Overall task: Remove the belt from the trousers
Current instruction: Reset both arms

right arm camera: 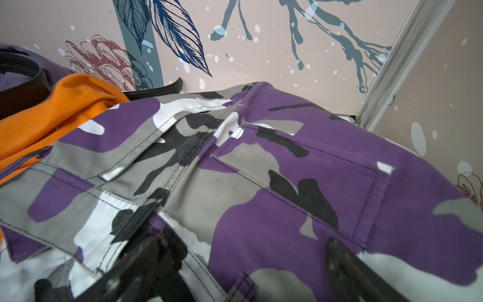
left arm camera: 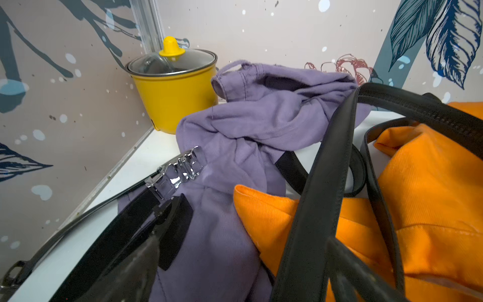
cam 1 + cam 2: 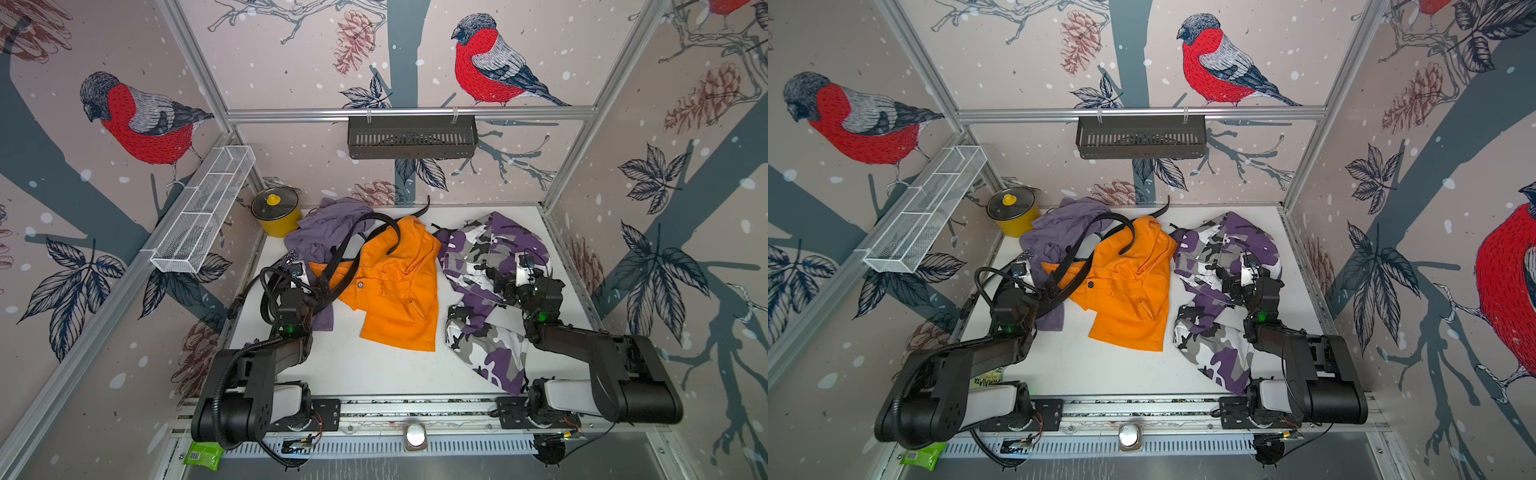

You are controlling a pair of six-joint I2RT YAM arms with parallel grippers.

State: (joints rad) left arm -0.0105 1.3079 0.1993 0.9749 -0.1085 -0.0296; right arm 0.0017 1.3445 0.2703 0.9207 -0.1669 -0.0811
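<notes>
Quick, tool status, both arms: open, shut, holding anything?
Left tool: open, gripping nothing; the belt runs close by.
Right tool: open, empty, above the camouflage trousers.

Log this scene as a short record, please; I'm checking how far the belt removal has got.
belt: black, draped over lavender trousers and orange trousers
buckle: silver, at the lavender pair's edge
threading: cannot tell whether it passes through any loops
left claw: open, belt strap running between its fingers
right claw: open, over camo trousers
pot: yellow, glass lid, back corner of table
</notes>
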